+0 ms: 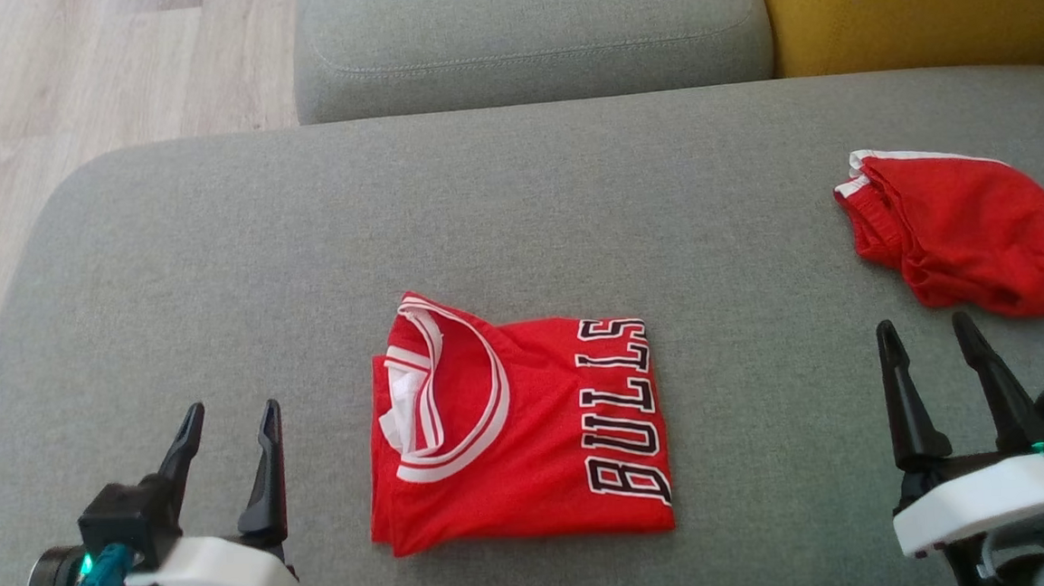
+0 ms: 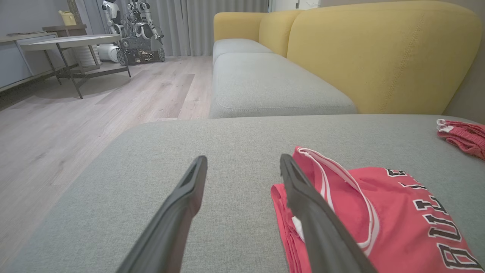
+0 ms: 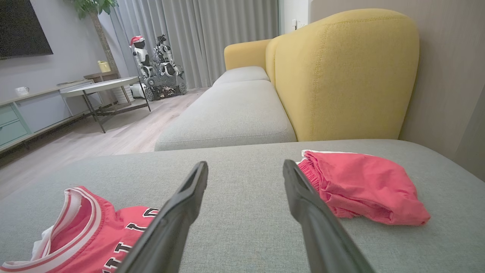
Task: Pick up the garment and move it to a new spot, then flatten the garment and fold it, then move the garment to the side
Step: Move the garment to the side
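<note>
Left gripper (image 1: 233,408) and right gripper (image 1: 922,321) both hover wide and empty, one on either side of the jersey (image 1: 516,420), which lies folded into a neat square in the middle of the grey cushion (image 1: 570,190). The fold looks done, so the move aside is the step in hand. Next call: pinch all the stacked layers together so nothing unfolds, steering clear of the crumpled shorts (image 1: 962,230) near the right gripper.

Right end effector (image 3: 245,164) hangs spread above grey cushion (image 3: 113,170) between jersey (image 3: 87,231) and shorts (image 3: 363,185)
</note>
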You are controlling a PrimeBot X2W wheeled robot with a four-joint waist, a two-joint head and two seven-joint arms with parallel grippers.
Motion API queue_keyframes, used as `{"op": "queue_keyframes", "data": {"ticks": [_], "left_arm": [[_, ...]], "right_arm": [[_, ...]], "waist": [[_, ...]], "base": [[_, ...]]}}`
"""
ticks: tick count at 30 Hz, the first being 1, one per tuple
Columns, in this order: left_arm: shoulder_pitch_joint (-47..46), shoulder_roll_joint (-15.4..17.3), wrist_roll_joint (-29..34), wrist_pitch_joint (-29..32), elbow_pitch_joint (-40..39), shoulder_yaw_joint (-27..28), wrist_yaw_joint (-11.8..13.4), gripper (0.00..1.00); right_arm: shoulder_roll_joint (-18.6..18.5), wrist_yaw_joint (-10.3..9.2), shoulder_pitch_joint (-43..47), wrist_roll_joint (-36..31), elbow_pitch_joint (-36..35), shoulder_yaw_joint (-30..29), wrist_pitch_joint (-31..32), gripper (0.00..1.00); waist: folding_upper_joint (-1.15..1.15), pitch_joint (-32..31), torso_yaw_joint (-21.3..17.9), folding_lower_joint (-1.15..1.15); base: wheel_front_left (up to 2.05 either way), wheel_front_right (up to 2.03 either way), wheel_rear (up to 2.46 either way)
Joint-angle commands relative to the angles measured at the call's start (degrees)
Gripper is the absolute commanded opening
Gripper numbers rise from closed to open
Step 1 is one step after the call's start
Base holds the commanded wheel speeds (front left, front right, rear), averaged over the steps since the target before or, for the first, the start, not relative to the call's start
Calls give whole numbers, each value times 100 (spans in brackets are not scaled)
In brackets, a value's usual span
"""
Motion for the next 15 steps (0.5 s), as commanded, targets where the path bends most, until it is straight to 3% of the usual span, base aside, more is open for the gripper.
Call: {"op": "queue_keyframes", "data": {"ticks": [1, 9, 15], "left_arm": [[-284, 160, -46, -25, -205, 214, 55, 100], [-387, 158, -38, -39, -221, 181, 29, 100], [-706, 39, -13, -90, -202, 111, -40, 100]], "right_arm": [[-37, -5, -167, -18, -192, 129, 0, 100], [-37, -5, -195, -28, -115, 131, 6, 100], [-37, -5, -470, -3, 415, 372, -29, 100]], "waist": [[0, 4, 0, 0], [0, 83, 88, 0], [0, 380, 337, 0]], "base": [[0, 0, 0], [0, 0, 0], [0, 0, 0]]}}
